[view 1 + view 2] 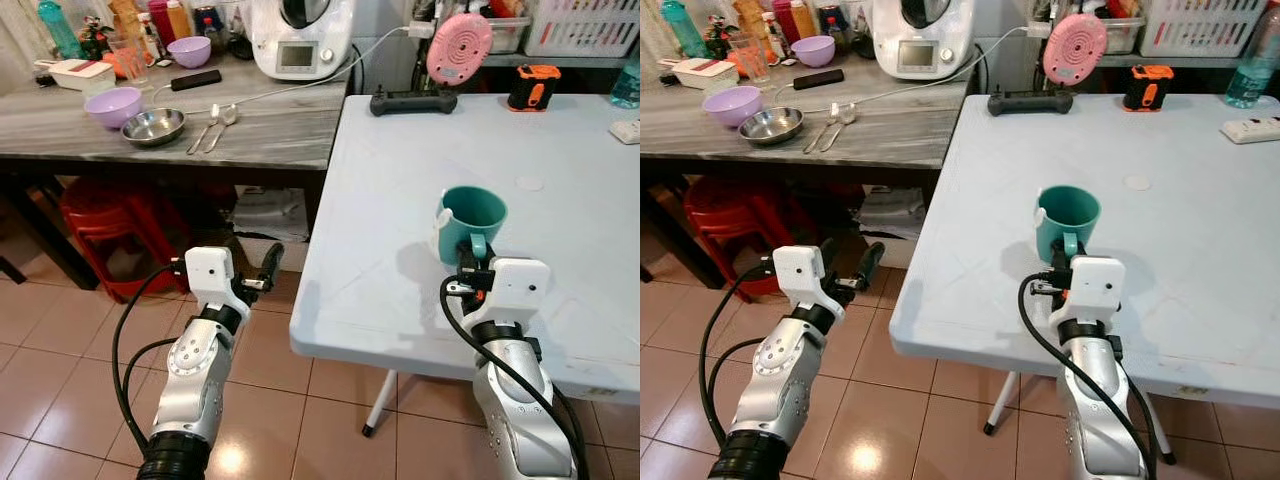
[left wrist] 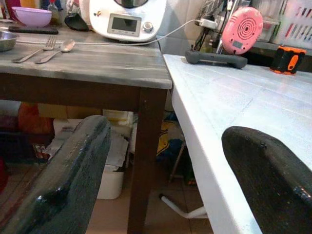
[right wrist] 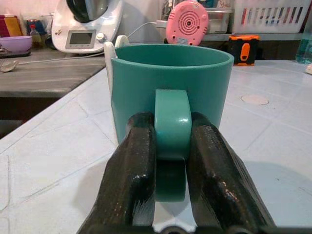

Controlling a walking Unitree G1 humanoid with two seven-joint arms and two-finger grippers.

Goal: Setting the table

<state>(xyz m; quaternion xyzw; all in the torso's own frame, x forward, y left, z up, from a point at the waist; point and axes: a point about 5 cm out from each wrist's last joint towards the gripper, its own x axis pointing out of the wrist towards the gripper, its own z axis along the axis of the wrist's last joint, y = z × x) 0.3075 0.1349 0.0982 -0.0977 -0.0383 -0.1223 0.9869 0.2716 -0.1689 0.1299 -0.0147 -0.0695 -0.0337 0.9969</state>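
Right wrist view, right gripper (image 3: 170,146) jaws pinching mug (image 3: 170,92) handle

Home kitchen: food processor (image 1: 298,35), bowls (image 1: 113,106), spoon (image 1: 222,122) and bottles (image 1: 160,20) on a wooden bench (image 1: 270,130); white folding table (image 1: 400,200); tiled floor (image 1: 60,350).

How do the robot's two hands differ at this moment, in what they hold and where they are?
The right hand is shut on the handle of the teal mug, which is held upright just above the white table; the left hand is open and holds nothing. The right hand is over the table's near edge; the left hand hangs over the tiled floor beside the table. Both have two long black fingers.
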